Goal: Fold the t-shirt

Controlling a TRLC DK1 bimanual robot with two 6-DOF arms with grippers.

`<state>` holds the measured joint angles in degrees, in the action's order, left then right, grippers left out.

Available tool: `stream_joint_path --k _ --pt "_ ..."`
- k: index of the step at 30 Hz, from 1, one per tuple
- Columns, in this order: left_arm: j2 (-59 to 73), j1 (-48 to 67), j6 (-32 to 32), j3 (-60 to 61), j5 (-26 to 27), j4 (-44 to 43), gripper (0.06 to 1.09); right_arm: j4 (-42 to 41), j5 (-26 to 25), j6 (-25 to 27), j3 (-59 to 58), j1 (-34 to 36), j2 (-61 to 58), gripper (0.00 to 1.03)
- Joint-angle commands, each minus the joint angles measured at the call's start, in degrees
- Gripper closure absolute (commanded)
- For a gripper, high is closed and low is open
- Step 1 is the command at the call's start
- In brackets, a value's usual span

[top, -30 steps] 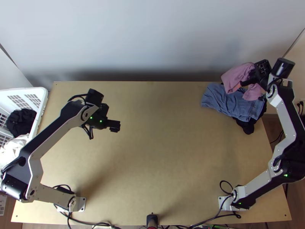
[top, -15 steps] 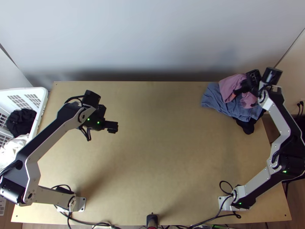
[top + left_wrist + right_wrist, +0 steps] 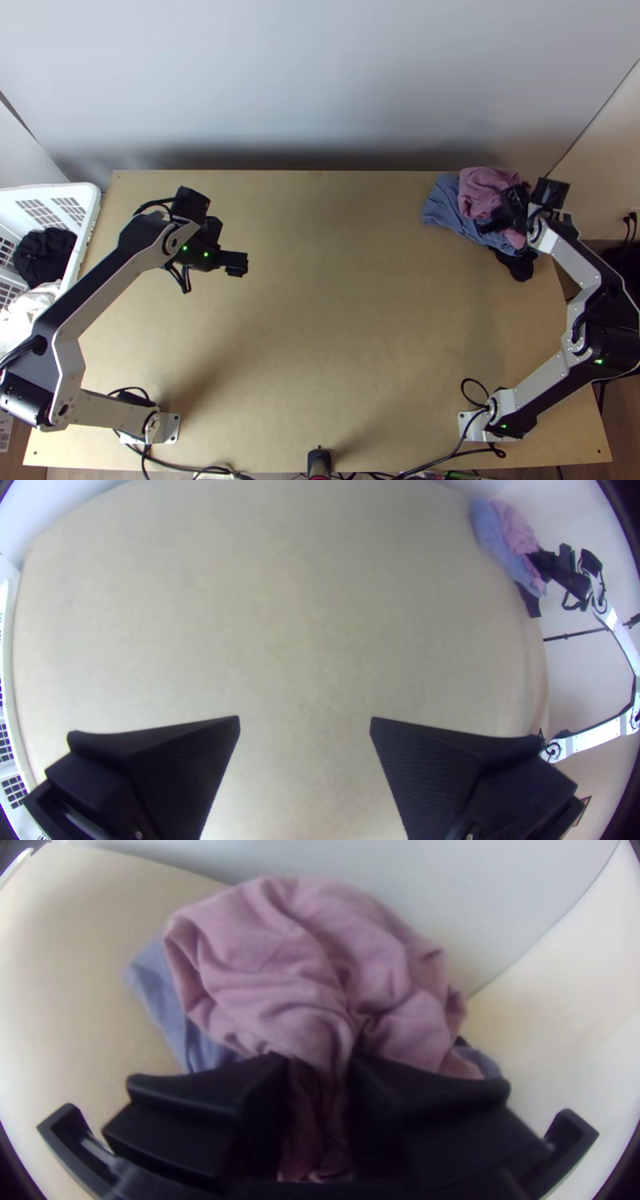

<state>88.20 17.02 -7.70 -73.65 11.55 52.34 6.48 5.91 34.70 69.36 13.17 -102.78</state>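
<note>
1. At the far right corner of the bench [image 3: 320, 320], top view: the pink cloth [image 3: 480, 186], presumably the t-shirt, is lying bunched over a blue garment [image 3: 442, 206], black fabric [image 3: 516, 268] jutting out beneath. The right gripper [image 3: 494, 224] is holding the pink piece there; the corner is probably serving as a pile. The left gripper [image 3: 237, 265] is hanging over the left half, presumably waiting out of the way.
2. Left wrist view: its fingers [image 3: 160, 767] are standing wide apart, gripping nothing, which would be suiting a second grasp.
3. Right wrist view: the fingers are pinching a thick gathered fold, nearly closed; one central grip is likely suiting carrying, not folding.
</note>
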Motion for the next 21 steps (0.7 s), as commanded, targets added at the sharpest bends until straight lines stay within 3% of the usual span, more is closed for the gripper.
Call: stream_joint_path --k 1,2,3,11,16,21 --pt "0.3 0.3 -0.03 -0.8 -0.04 0.13 0.13 -0.77 -0.11 0.02 -5.11 2.12 -0.14 0.22" --pt "0.21 0.21 0.06 -0.71 -0.04 0.22 0.13 -0.68 -0.11 -0.77 -4.94 2.65 0.83 0.1" --pt "0.04 0.21 0.06 -0.71 0.05 0.22 0.13 -0.59 -0.02 -1.74 -4.68 2.92 2.24 0.05" --pt "-0.49 0.12 0.15 -0.18 0.23 0.05 0.13 9.6 4.11 -7.98 6.22 2.12 13.92 0.05" --pt "-0.31 0.3 -0.03 -0.36 0.58 -0.22 0.13 13.56 4.11 -11.32 14.48 -2.62 14.19 0.05" --pt "-1.54 0.21 -0.03 1.05 0.58 -0.13 0.13 10.92 4.11 -11.85 15.01 -5.79 7.33 0.05"
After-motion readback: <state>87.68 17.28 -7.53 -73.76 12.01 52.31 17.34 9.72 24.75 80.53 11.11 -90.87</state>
